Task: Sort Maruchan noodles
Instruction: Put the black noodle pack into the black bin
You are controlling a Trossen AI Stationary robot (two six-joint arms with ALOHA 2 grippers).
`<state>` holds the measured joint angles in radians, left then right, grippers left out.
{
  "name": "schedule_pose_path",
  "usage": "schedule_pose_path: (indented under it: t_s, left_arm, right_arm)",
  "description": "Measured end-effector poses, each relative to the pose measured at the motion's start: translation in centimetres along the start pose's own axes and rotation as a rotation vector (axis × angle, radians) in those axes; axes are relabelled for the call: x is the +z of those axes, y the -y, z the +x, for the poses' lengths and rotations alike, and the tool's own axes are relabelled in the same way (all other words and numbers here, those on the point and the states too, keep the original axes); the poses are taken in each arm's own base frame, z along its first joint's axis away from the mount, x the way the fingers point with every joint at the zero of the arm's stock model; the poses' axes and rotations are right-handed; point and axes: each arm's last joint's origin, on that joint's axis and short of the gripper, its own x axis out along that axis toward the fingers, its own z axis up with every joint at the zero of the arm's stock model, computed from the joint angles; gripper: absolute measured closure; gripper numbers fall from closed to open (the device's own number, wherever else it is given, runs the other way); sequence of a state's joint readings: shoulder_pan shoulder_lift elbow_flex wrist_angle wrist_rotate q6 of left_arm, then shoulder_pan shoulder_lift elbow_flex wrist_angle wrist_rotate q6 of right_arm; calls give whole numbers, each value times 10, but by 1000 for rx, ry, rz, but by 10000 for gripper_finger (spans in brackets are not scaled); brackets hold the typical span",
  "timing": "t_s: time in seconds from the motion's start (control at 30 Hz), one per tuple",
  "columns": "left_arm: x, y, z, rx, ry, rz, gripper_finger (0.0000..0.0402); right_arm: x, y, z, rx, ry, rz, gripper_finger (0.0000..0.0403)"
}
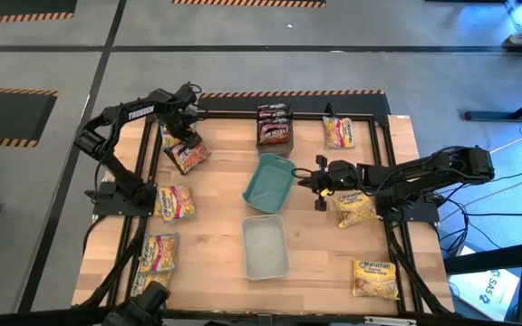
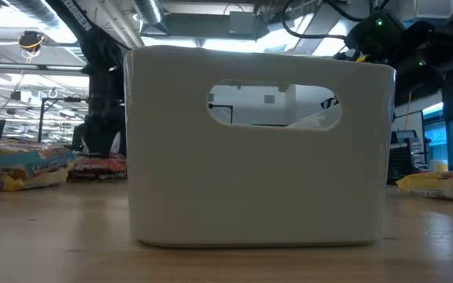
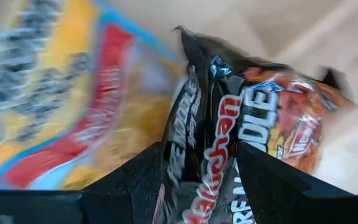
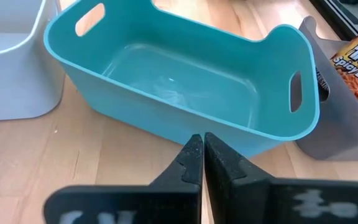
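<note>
Roughly: desk (image 1: pixel 216 226) w/ teal tray (image 1: pixel 270 182) at centre, white tray (image 1: pixel 265 246) nearer. Dark noodle packet (image 1: pixel 187 156) is clamped in left gripper (image 1: pixel 185 143) at far-left. Right gripper (image 1: pixel 319 180), fingers together, is beside teal tray.

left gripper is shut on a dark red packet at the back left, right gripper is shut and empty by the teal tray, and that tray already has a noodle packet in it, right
Not quite: the teal tray is empty, as the right wrist view shows, with only bare floor inside. The rest holds: the left gripper is clamped on the dark red-brown packet, and the right gripper sits shut and empty beside that tray.
</note>
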<state>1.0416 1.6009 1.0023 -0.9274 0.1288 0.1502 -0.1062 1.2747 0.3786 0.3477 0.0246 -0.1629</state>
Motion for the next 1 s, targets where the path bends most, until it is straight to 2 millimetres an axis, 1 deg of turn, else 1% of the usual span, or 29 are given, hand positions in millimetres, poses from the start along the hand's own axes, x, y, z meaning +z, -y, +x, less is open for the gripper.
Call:
schedule_pose_path:
  t_s: [0.1, 0.2, 0.4, 0.47, 0.57, 0.8, 0.87, 0.97, 1.0]
  left_arm:
    - [1, 2, 3, -68, -3, 25, 207]
    - [2, 1, 6, -74, -10, 24, 225]
    - [3, 1, 10, -78, -25, 9, 302]
    - [3, 0, 12, -78, -31, 1, 321]
    - [2, 4, 17, -66, -21, 26, 334]
    - [1, 16, 24, -72, -16, 77, 337]
    - [2, 19, 25, -66, -17, 90, 352]
    - [3, 24, 25, -49, -7, 113, 389]
    - [4, 25, 25, -42, 1, 120, 394]
  right_arm:
    - [0, 0, 0, 0, 0, -3, 403]
    - [0, 0, 0, 0, 0, -3, 403]
    - [1, 0, 0, -2, 7, -3, 403]
    - [2, 0, 0, -3, 16, -3, 403]
    - [2, 0, 0, -3, 18, -2, 403]
    - [2, 0, 0, -5, 24, -1, 403]
    - [4, 1, 0, -15, 37, -1, 403]
    - [5, 1, 0, -18, 55, -1, 403]
    - [6, 1, 0, -18, 56, -1, 403]
